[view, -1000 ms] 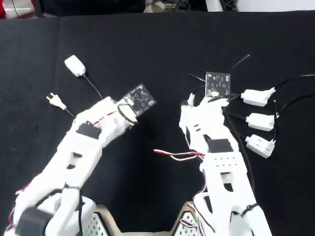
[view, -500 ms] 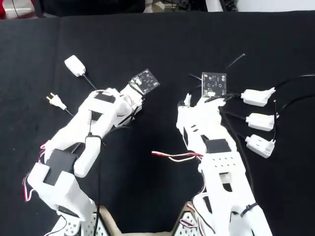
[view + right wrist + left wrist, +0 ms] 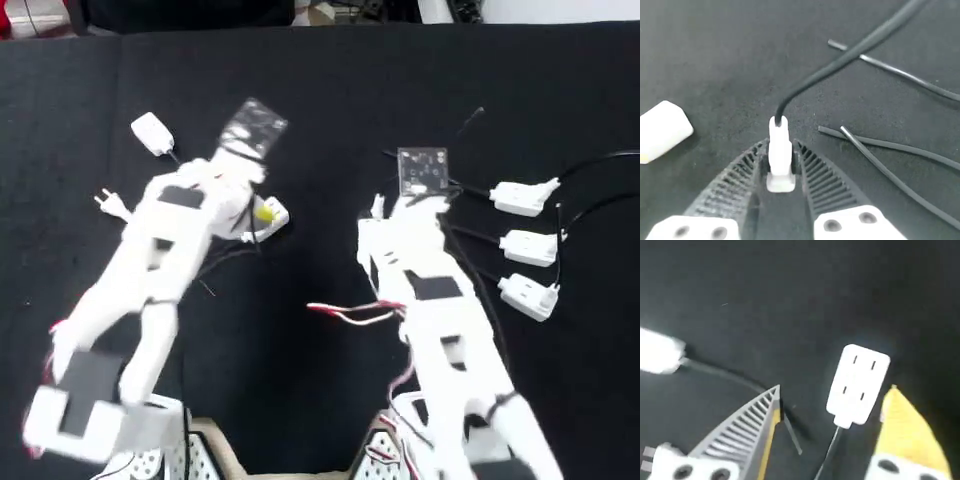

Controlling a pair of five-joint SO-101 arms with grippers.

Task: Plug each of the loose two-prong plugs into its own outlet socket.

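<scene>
late in the task, i judge: three plugs look seated already. the right hand (image 3: 780, 146) is pinched narrow on a white plug (image 3: 779, 167). in the high view it sits right of the middle of the table (image 3: 330, 80), with three sockets (image 3: 528, 246) in a column at its 3 o'clock, apart from it. that plug's long axis runs straight along the hand's line, cord end pointing out past the tips; its prongs are hidden. the left hand (image 3: 834, 390) is spread wide, with a white socket block (image 3: 858, 385) lying between its jaws. a second plug (image 3: 112, 205) lies loose at 9 o'clock of the left arm (image 3: 160, 260), prongs toward 10, cord toward 4. both plugs are left to seat.
</scene>
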